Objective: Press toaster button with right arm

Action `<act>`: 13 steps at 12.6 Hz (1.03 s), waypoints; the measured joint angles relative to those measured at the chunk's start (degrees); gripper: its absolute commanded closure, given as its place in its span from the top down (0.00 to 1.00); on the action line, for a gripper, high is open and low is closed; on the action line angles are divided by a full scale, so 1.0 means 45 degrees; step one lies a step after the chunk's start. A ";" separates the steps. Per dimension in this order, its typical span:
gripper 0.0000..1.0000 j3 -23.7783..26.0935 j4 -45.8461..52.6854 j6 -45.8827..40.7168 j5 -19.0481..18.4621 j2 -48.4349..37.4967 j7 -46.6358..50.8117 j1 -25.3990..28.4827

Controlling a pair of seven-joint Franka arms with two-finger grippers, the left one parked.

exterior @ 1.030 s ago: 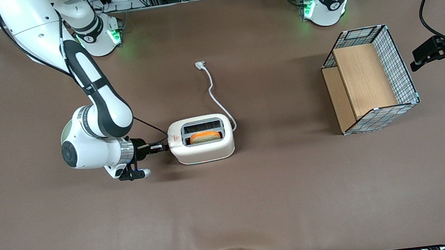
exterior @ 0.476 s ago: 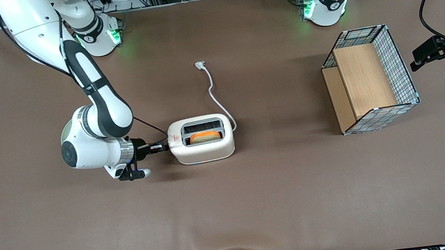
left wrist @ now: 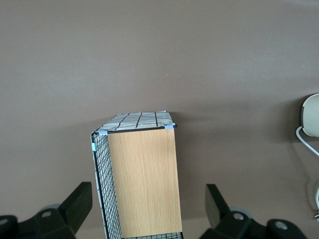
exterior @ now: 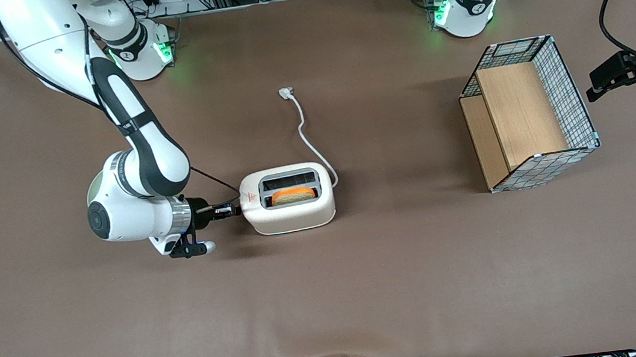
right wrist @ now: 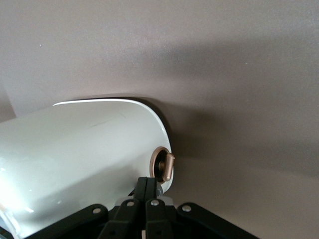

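Note:
The white toaster (exterior: 288, 209) stands mid-table with a slice of toast (exterior: 293, 195) in the slot nearer the front camera. A red triangle mark (exterior: 247, 197) sits at its narrow end toward the working arm. The right arm (exterior: 137, 188) reaches in low and angled steeply down. Its gripper (exterior: 234, 209) is shut with nothing between the fingers, the tips up against that narrow end. In the right wrist view the toaster (right wrist: 84, 149) fills much of the picture. The toaster button (right wrist: 163, 166), a small round knob that looks brownish here, protrudes just beside the gripper (right wrist: 147, 182).
A thin white cord (exterior: 307, 137) trails from the toaster away from the front camera to its plug (exterior: 285, 92). A wire-and-wood basket (exterior: 528, 113) lies toward the parked arm's end of the table; the left wrist view shows this basket (left wrist: 142, 179) and the toaster's edge (left wrist: 311, 114).

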 measured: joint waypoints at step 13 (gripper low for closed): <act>1.00 -0.0254 0.2430 -0.3470 -0.0530 -0.0012 0.0191 -0.1332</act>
